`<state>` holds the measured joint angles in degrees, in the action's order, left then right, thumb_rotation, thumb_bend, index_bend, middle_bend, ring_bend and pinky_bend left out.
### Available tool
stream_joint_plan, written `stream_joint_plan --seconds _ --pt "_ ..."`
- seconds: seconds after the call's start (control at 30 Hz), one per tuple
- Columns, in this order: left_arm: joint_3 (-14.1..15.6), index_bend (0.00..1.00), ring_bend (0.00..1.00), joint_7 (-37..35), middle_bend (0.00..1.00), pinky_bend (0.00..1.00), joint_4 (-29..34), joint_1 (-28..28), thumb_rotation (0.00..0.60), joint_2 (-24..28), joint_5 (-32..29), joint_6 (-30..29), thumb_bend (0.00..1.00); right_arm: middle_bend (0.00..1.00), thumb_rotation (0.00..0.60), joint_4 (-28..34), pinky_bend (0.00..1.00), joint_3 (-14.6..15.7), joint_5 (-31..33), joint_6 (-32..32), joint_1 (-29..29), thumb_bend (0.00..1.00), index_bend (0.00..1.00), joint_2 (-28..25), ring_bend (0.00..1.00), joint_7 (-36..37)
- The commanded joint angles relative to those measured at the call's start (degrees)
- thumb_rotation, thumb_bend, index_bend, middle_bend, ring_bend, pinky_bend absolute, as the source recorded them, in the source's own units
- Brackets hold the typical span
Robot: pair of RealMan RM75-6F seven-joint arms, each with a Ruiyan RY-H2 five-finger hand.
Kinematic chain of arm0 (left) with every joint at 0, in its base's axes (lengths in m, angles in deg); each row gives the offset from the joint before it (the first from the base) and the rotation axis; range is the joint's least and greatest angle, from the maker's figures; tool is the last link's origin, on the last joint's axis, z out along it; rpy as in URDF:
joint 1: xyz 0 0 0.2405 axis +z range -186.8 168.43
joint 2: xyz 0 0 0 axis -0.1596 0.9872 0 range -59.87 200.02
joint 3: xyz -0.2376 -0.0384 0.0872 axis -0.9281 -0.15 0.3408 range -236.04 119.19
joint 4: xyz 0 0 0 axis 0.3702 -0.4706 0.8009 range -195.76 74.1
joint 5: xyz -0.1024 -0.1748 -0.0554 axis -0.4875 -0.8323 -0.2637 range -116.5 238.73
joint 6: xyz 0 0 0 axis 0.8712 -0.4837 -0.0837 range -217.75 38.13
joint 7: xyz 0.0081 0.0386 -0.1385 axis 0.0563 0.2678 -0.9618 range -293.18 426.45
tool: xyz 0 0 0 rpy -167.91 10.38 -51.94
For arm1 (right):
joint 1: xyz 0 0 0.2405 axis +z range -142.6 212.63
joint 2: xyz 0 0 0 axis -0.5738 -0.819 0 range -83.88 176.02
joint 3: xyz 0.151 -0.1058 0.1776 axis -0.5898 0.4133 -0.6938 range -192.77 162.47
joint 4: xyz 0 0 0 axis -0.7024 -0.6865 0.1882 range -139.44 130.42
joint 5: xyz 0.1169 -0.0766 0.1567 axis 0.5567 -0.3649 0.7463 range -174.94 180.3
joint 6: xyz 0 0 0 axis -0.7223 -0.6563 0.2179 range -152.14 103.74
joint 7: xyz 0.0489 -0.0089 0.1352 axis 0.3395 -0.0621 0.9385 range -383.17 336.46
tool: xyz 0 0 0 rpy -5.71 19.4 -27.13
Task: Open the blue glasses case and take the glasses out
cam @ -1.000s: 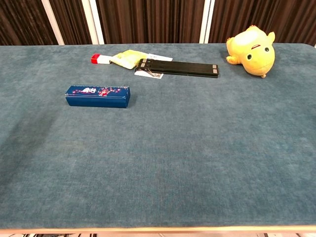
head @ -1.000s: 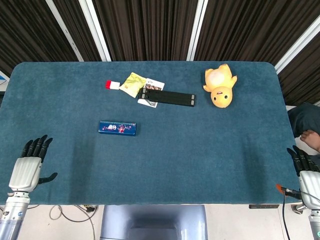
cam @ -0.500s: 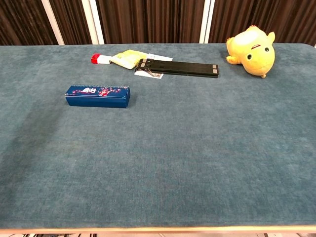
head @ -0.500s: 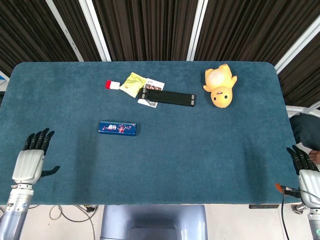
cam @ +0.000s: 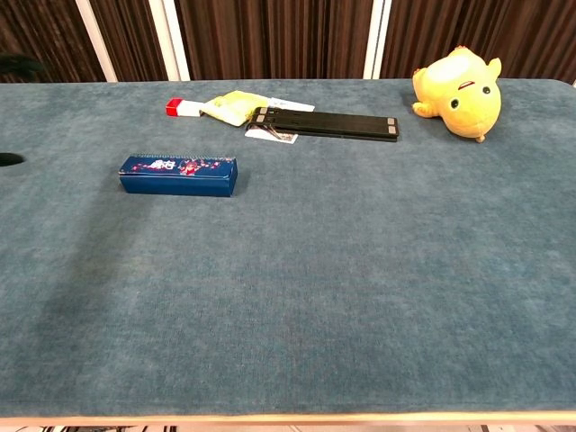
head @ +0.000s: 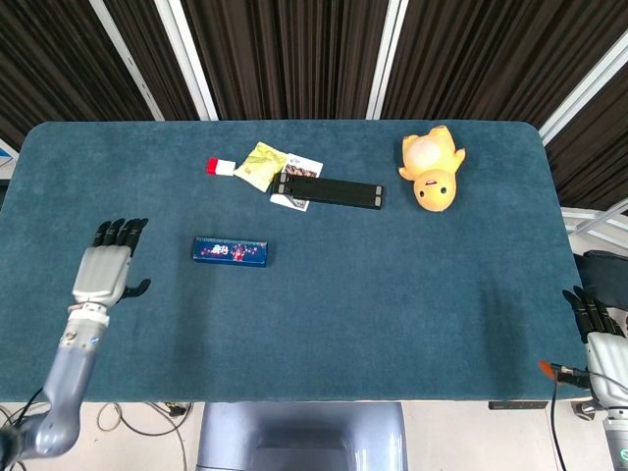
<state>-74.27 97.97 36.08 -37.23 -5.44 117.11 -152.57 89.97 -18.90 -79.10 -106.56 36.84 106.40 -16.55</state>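
Nothing is done yet: your blue glasses case [head: 230,252] lies closed left of centre on the surface, untouched. Your left hand [head: 105,269] hovers beside it, fingers apart, empty.

- the head view looks steeply down from above the near edge of the table [head: 392,324], taking in its whole top.
- the chest view sits low at that same edge, facing slantwise down across the table [cam: 360,297] toward the curtains.
- both share the blue glasses case [head: 230,252] [cam: 178,175].
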Motion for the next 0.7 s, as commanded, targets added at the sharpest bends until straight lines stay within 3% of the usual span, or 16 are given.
stream_joint_plan --seconds 0.03,0.33,0.7 --pt "-1.4 0.00 0.00 3.3 0.11 0.05 -5.2 -4.5 0.600 -3.0 -4.8 4.0 0.25 0.00 0.600 0.2 0.20 -0.1 0.3 0.3 0.1 0.14 0.00 -0.1 0.00 0.1" --pt "-0.8 0.00 0.00 4.2 0.14 0.05 -15.0 -10.7 0.600 -8.0 -9.9 10.1 0.28 0.00 0.600 0.5 0.20 -0.2 0.8 0.6 0.1 0.14 0.00 -0.3 0.00 0.2" --pt "0.6 0.01 0.00 3.0 0.19 0.05 -19.0 -14.5 0.600 -11.4 -11.6 13.1 0.33 0.00 0.600 0.7 0.20 -0.2 1.0 0.6 0.1 0.14 0.00 -0.3 0.00 0.0"
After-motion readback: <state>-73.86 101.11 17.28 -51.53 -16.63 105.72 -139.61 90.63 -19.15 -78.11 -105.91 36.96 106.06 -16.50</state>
